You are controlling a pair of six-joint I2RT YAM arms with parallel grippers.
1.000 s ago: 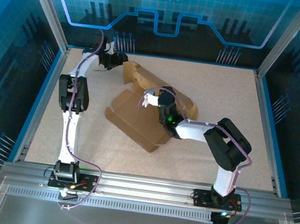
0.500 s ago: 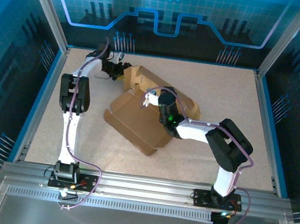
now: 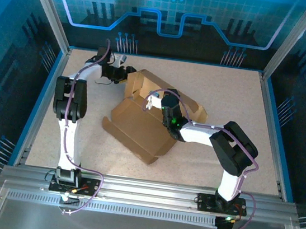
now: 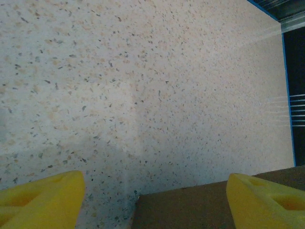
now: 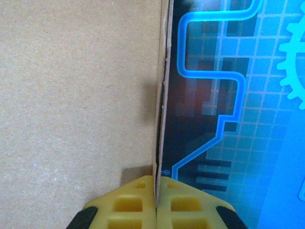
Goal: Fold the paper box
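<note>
Paper box [image 3: 140, 128]: partly folded in the middle of the speckled table [image 3: 234, 97], base panel flat, far wall and flaps raised.
Left gripper [image 3: 123, 75]: at the box's far-left corner, yellow fingers [image 4: 40, 198] spread wide, a cardboard edge low between them, neither finger pressing it.
Right gripper [image 5: 156, 183]: over the box's middle, pads pinched tight on the thin edge of an upright cardboard panel.

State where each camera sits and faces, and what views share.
Top external: above, behind the bases, looking down on table, paper box, left arm, right arm.
Left wrist: faces the speckled tabletop; left fingers spread at bottom corners.
Right wrist: looks along a box panel toward the blue wall; right fingers pinch its edge.
Shared: box cardboard in all three.
</note>
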